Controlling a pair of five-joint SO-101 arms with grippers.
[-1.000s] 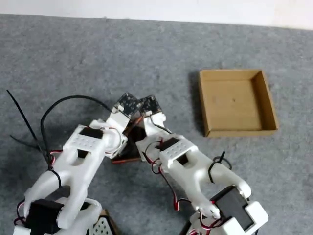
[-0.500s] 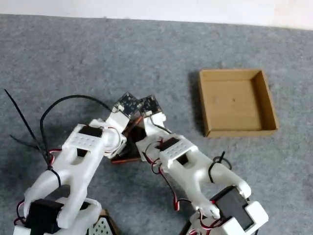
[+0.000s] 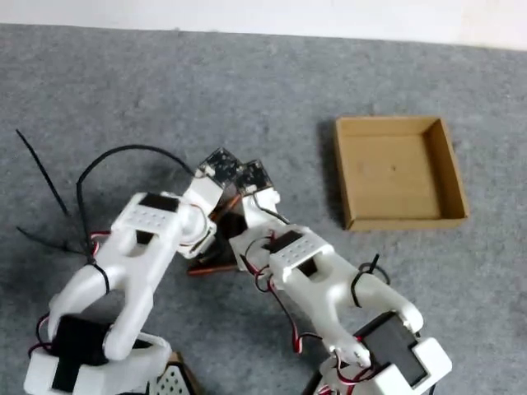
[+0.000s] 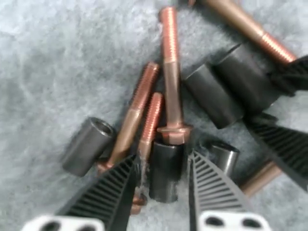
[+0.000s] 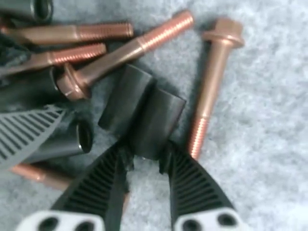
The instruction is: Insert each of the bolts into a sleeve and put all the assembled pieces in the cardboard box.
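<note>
Two grips: left fingers part-open astride dark sleeve; right fingers pinching second sleeve

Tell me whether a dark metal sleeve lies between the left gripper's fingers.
Yes, the dark cylindrical metal sleeve lies between the left gripper's spread black fingers.
</note>
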